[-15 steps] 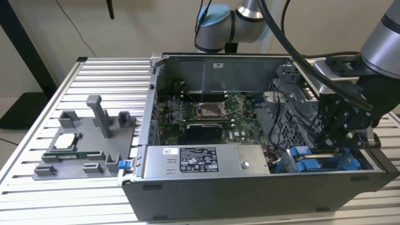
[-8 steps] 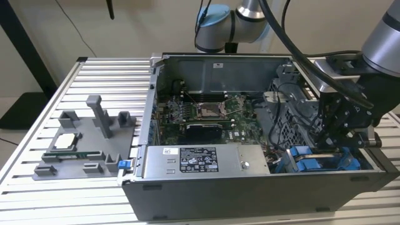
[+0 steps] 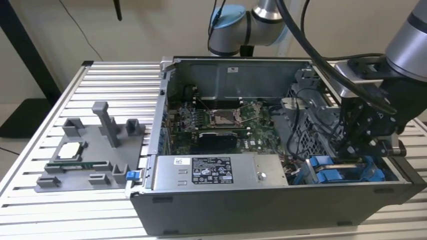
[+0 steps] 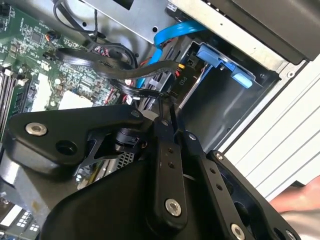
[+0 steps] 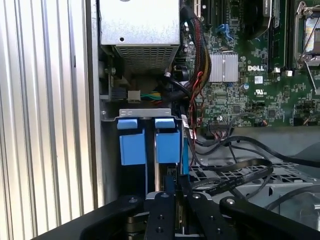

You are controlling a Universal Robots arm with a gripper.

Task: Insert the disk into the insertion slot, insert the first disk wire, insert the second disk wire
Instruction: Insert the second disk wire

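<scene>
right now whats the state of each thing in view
case: side panel off, lying open on the table
gripper: down in the drive corner by the blue carriers, fingers close together around a black wire end
disk: standing in the slot, blue tabs showing
CPU socket: uncovered, no cooler
grey fixture: beside the case, holding small parts

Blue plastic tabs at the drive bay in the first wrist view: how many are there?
2. One blue tab and a second blue tab sit side by side, just ahead of the gripper. Others may be hidden behind the gripper.
</scene>
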